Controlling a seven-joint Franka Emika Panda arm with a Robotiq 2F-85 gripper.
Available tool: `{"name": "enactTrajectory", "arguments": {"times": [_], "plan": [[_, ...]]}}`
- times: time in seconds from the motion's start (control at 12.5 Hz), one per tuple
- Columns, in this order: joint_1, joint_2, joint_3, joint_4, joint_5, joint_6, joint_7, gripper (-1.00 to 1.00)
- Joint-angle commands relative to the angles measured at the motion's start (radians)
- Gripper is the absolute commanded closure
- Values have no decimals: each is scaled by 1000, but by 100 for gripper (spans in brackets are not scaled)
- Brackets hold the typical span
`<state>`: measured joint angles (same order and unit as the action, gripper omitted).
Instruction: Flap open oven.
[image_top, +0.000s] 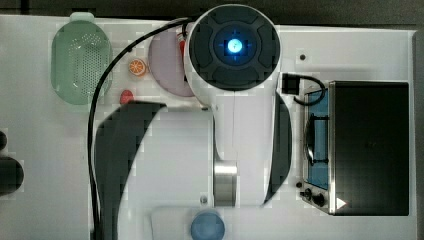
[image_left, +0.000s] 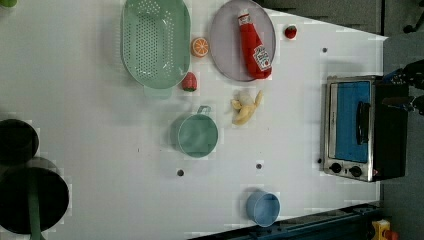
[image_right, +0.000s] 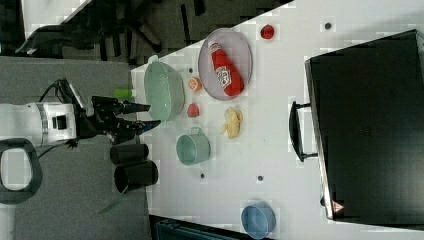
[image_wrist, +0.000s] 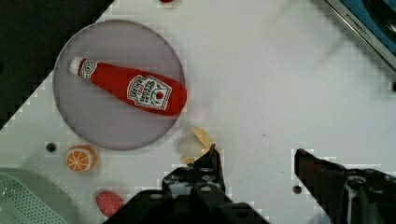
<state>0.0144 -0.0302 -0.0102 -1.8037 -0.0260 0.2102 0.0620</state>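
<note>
Wrist view had the gripper (image_wrist: 257, 158) released, fingers (image_wrist: 212, 168) spread over bare table beside the banana (image_wrist: 198, 142), holding nothing. Oven (image_left: 360, 127) sat shut at the left view's right edge, bar handle (image_left: 362, 122) across its blue door, well apart from the gripper. Risks, as I judged them: fingers slipping off the handle, or a pull dragging the whole oven instead of dropping the door. Right view showed the arm high above the table, gripper pointing at it

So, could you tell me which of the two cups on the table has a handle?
The green cup beside the banana has a small handle on its rim; the blue cup near the table's edge has none.
</note>
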Motion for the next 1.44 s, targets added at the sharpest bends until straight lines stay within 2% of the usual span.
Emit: {"name": "enactTrajectory", "arguments": {"times": [0.08,0.24,0.48,0.56,1.04,1.12,1.44], "plan": [[-26,-365,-23,-239,17,-132,48,-59],[-26,-365,-23,-238,17,-132,49,-100],[-26,-365,-23,-238,17,-132,49,-100],[-26,-365,-23,-239,17,-132,48,-90],[-39,-365,-33,-248,16,-132,48,55],[-42,-363,-41,-253,13,-129,46,65],[-55,-346,-93,-296,-5,-88,-129,65]]}}
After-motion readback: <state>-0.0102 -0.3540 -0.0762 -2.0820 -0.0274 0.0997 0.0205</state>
